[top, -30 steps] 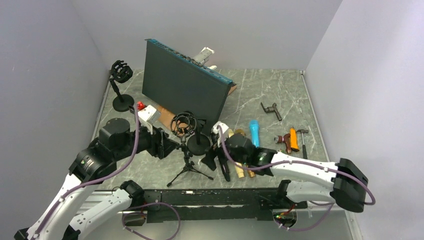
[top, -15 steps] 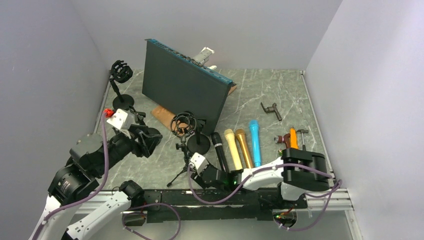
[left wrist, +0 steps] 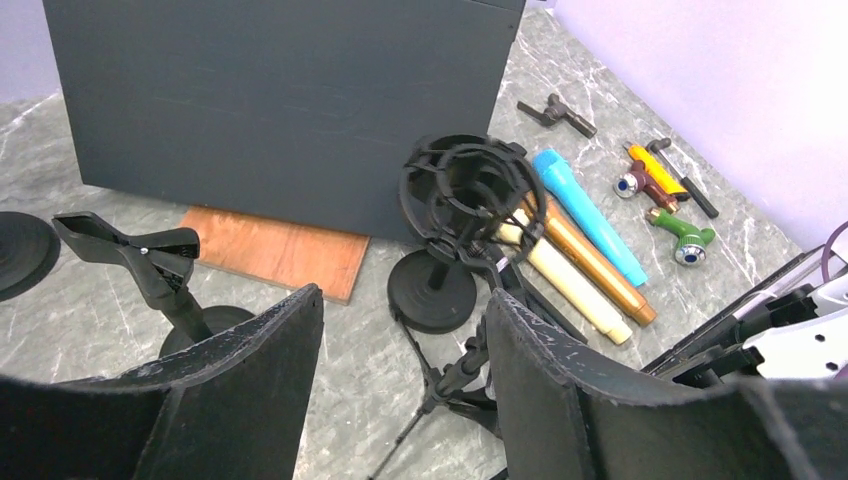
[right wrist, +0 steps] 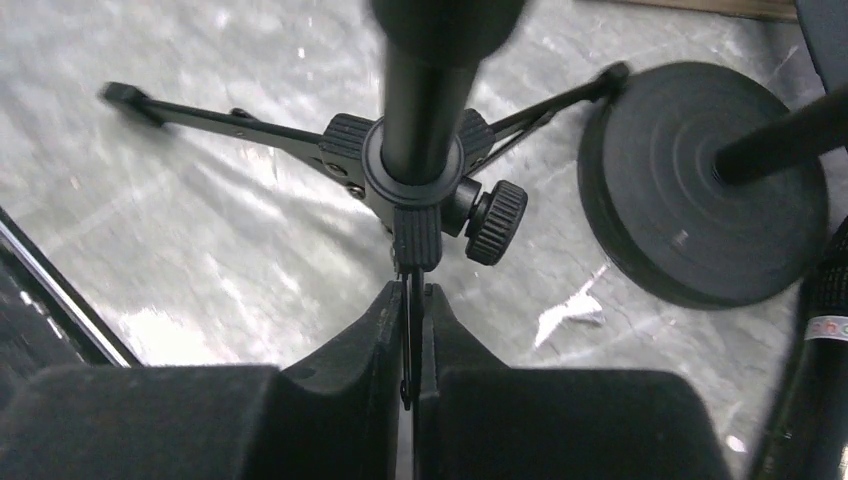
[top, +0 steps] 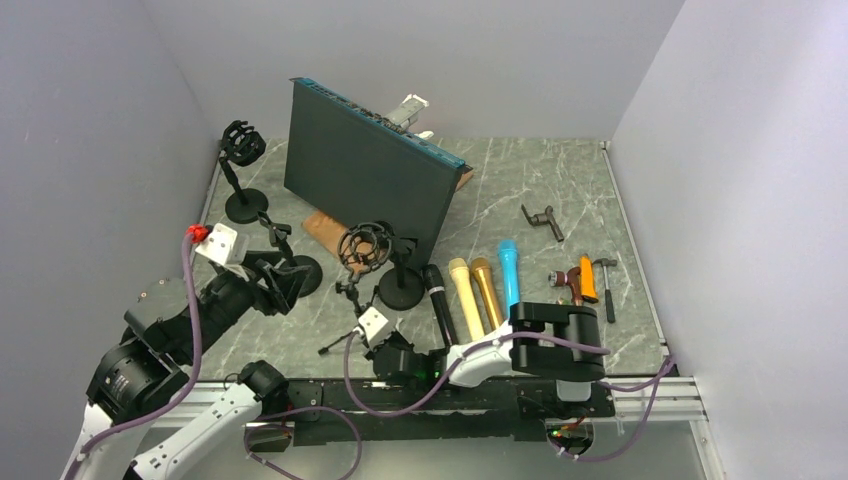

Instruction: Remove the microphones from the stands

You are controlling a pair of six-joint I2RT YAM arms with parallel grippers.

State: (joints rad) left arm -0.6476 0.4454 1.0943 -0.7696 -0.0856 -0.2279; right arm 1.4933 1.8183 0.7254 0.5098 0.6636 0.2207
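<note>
Overhead, grey marble table [top: 540,175], pale walls [top: 420,50]; left gripper [left wrist: 402,300] partly open, empty; right gripper [right wrist: 412,292] pinching mic-stand leg [right wrist: 414,238].

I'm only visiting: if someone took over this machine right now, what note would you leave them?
Left gripper: open and empty.
Right gripper: low at the table, shut on a leg of the tripod stand.
Shock mount on that stand looks empty; four microphones lie side by side on the table.
Done, apparently: microphone off the stand. Still to do: let go of the leg, withdraw.
</note>
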